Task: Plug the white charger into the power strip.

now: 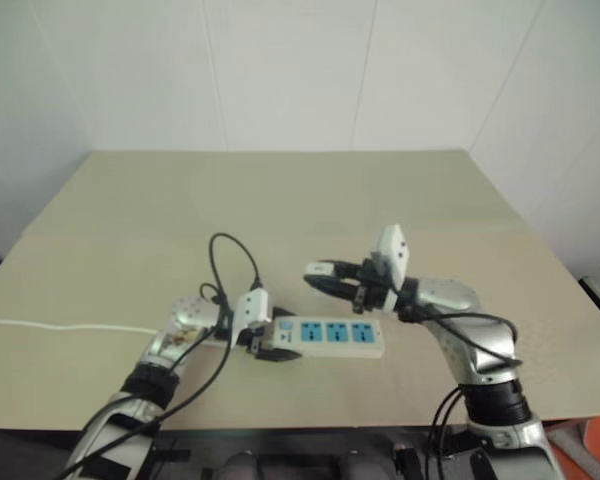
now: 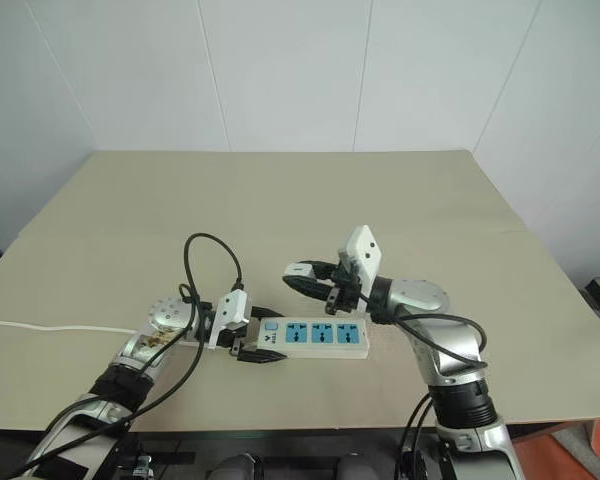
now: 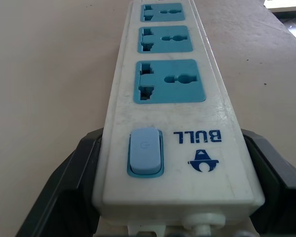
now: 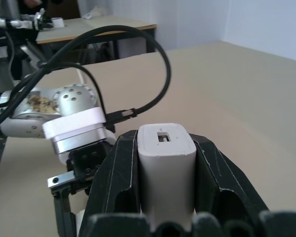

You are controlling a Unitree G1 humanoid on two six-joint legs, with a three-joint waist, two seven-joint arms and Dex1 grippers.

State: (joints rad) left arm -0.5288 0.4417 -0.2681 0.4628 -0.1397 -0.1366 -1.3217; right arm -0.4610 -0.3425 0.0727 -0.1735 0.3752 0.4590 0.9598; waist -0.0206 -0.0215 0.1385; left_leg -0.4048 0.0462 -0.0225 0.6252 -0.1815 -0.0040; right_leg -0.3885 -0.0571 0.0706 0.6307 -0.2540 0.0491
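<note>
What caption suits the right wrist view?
Right pincer clamps the white charger above the table.

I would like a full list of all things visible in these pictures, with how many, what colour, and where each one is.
power strip: one, white with three blue socket panels and a pale blue switch, flat on the table near its front edge, switch end clamped in the left tool.
white charger: one, white, clamped in the right tool, above the table.
cord: one, thin, white, lying on the table to the left edge.
table: one, beige, against white walls.
left tool: one, black fingers, shut on the power strip.
right tool: one, black fingers, shut on the white charger, above the strip.
</note>
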